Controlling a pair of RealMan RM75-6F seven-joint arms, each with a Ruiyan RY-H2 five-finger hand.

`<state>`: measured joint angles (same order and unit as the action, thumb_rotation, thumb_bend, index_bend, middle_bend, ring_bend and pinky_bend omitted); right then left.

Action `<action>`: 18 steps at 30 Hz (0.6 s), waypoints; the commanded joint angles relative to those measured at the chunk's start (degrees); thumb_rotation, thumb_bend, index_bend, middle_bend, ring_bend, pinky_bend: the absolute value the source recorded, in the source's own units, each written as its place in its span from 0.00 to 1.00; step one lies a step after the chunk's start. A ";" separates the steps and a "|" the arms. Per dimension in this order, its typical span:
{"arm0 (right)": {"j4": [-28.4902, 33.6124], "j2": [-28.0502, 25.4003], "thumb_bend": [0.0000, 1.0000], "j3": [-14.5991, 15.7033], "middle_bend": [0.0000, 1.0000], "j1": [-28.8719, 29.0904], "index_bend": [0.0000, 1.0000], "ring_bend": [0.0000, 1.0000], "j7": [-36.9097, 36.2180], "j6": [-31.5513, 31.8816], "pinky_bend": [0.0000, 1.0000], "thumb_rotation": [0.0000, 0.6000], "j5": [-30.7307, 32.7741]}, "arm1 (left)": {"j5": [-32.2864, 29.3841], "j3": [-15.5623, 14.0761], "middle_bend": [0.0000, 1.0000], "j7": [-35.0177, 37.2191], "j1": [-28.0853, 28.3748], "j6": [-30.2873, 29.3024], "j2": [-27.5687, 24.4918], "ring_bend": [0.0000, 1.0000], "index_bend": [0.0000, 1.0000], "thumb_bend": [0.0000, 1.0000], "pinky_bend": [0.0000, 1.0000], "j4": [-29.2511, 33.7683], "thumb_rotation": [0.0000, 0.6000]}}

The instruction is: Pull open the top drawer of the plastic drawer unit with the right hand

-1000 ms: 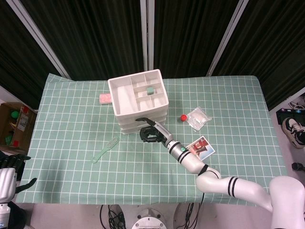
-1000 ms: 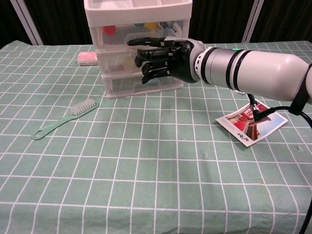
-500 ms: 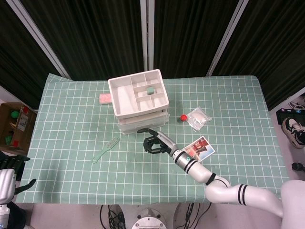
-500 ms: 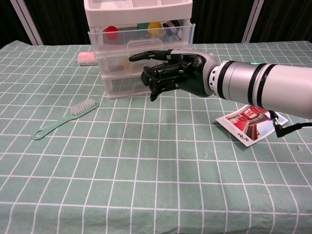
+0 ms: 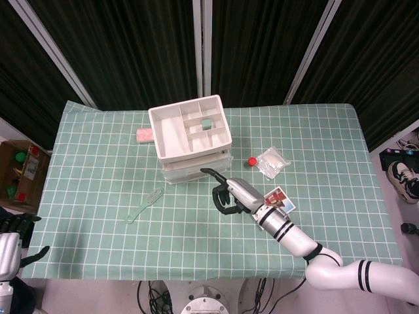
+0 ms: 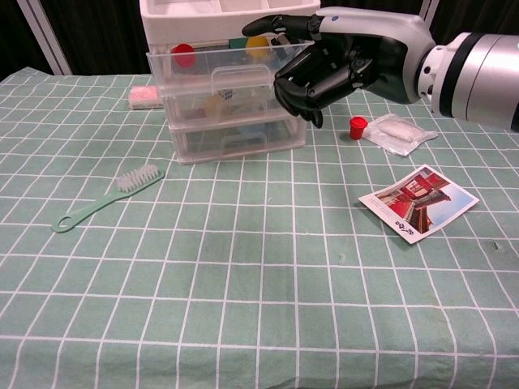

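Observation:
The white plastic drawer unit (image 5: 171, 145) (image 6: 235, 130) stands at the back middle of the green checked table. Its clear top drawer (image 6: 203, 74) sticks out a little beyond the two drawers below, with red, yellow and green items showing inside. My right hand (image 5: 230, 195) (image 6: 340, 65) hangs in the air just right of and in front of the unit, apart from the drawer. Its fingers are curled in on nothing and the thumb points left. My left hand (image 5: 16, 237) is low off the table's front left corner and holds nothing.
A green toothbrush (image 5: 145, 205) (image 6: 109, 197) lies front left of the unit and a pink sponge (image 5: 145, 135) (image 6: 146, 96) beside it. Right of the unit are a red cap (image 5: 252, 161) (image 6: 358, 126), a clear packet (image 5: 272, 161) (image 6: 397, 131) and a photo card (image 5: 278, 199) (image 6: 419, 203).
The top drawer has slid out toward me. My right hand came off the drawer front, drew back to the right and rose, fingers still curled.

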<state>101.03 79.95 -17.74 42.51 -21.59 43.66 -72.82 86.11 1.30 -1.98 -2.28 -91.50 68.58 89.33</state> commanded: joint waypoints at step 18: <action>-1.73 -2.40 0.52 0.35 0.71 10.35 0.30 0.70 17.72 -2.76 0.74 1.00 26.93 | -0.84 -0.02 0.27 0.31 -0.34 0.47 0.08 0.21 0.33 0.05 0.20 -0.33 1.00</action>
<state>98.38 78.19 -17.82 53.35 -3.84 40.36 -45.40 85.30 1.30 -1.69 -2.59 -91.04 68.64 89.01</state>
